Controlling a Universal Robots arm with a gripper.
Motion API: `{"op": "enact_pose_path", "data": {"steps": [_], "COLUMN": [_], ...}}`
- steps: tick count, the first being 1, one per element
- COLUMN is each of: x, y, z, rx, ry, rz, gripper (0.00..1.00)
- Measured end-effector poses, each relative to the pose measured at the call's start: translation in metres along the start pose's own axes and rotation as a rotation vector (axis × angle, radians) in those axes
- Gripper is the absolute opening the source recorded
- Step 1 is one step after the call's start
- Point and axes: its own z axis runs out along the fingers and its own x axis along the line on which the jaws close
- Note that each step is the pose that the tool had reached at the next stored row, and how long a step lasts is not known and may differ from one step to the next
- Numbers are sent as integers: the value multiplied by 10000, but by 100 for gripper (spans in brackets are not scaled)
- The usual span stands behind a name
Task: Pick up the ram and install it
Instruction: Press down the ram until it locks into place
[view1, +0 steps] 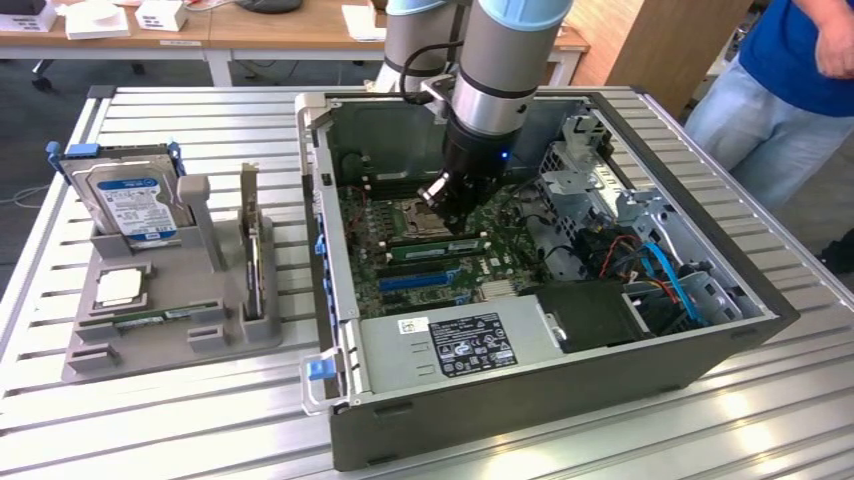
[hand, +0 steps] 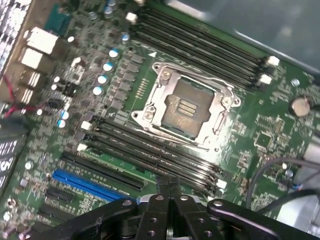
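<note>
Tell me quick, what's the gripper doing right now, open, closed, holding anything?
Gripper: closed, down inside the computer case over the motherboard's memory slots; it grips no ram stick.

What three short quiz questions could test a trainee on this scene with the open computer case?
1. True or false: the silver hard drive with a blue label stands upright in the grey plastic holder, outside the open grey metal computer case.
2. Where is the black tool?
A. Inside the case, just above the green motherboard
B. Above the holder
C. Beside the case, over the table
3. Short answer: do the tool's jaws stand open or shut?

Key: 1 true; 2 A; 3 shut.
</note>
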Motion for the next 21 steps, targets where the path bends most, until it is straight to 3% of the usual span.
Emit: {"op": "enact_pose_path", "data": {"steps": [18,21], "x": [0,-1], "y": [0,1], "z": [5,5], "rx": [89,98], "ry": [-134,-146], "rz": [3033,3329], "gripper": [10,10]}}
